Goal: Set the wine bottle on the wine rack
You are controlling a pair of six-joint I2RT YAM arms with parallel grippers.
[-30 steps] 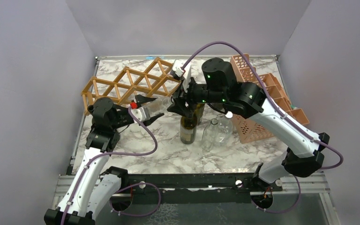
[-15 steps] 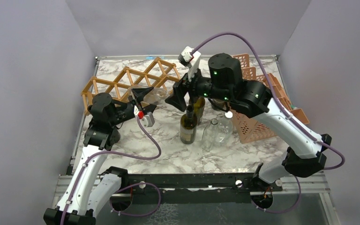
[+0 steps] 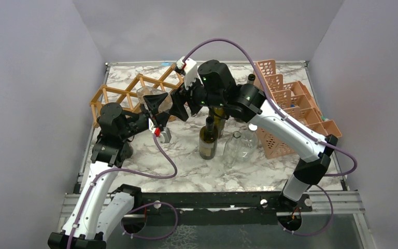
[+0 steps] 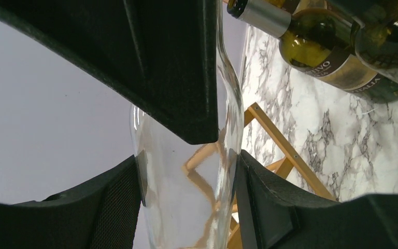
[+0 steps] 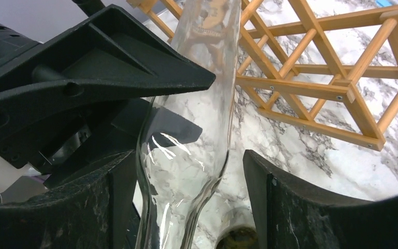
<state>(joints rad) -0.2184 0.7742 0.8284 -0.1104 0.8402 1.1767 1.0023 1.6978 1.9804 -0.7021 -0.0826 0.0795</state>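
Swinging left since a second ago, our right gripper (image 3: 178, 105) straddles, jaws released, the clear wine bottle (image 3: 144, 94) that our left gripper (image 3: 155, 104) clamps beside the wine rack (image 3: 115, 98).

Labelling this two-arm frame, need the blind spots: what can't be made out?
- Top view: both sets of jaws cover the clear bottle at its neck. Whether it touches the wine rack is unclear.
- Left wrist: frame edges cut off both bottle ends, and a black finger of the right gripper hides its upper part.
- Right wrist: the left gripper covers part of the bottle's left side.
- Top view: green bottle sits mostly behind the right arm.
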